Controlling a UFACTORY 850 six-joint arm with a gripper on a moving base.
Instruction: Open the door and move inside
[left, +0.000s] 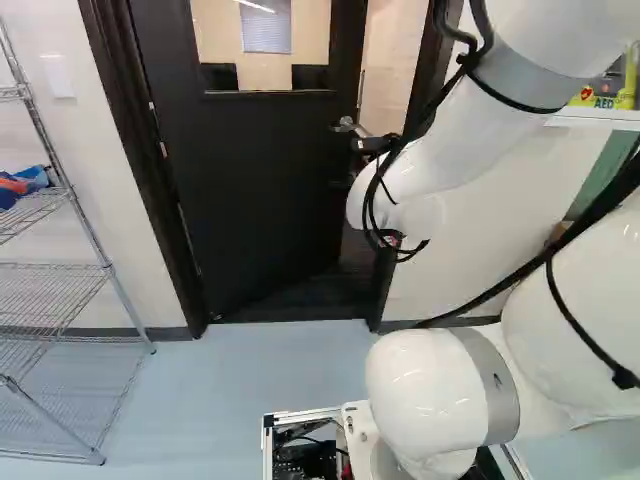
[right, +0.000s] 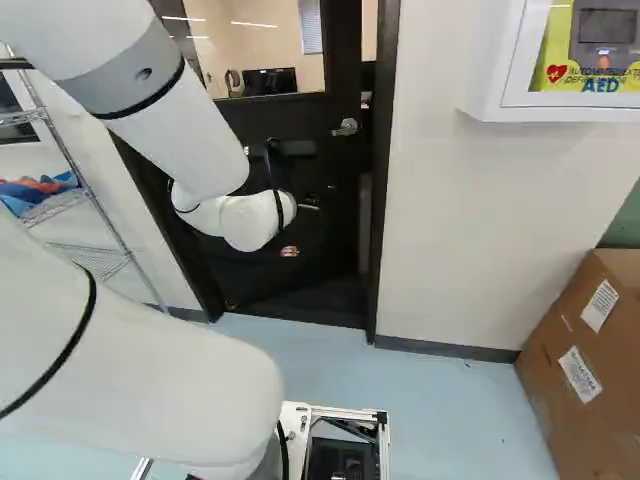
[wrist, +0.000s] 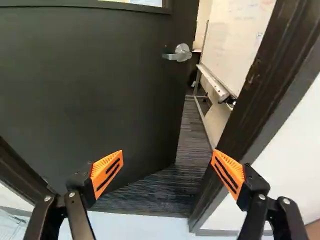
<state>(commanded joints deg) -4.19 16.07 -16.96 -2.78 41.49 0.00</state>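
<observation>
The dark door (left: 265, 180) stands ajar, swung inward, with a window in its upper part. Its silver lever handle (wrist: 179, 53) is ahead of the gripper and apart from it in the wrist view; the right base view shows the handle (right: 346, 127) too. Between the door's free edge and the dark frame (wrist: 265, 85) an opening shows carpeted floor (wrist: 187, 135). My gripper (wrist: 167, 167) is open wide with nothing between its orange pads, facing the lower door and the opening. In the base views the arm's wrist hides the fingers.
A wire shelf rack (left: 75, 200) stands left of the doorway. Right of it are a wall-mounted AED cabinet (right: 490, 75) and a cardboard box (right: 585, 350) on the floor. Through the opening, a whiteboard (wrist: 235, 45) on a stand is visible inside the room.
</observation>
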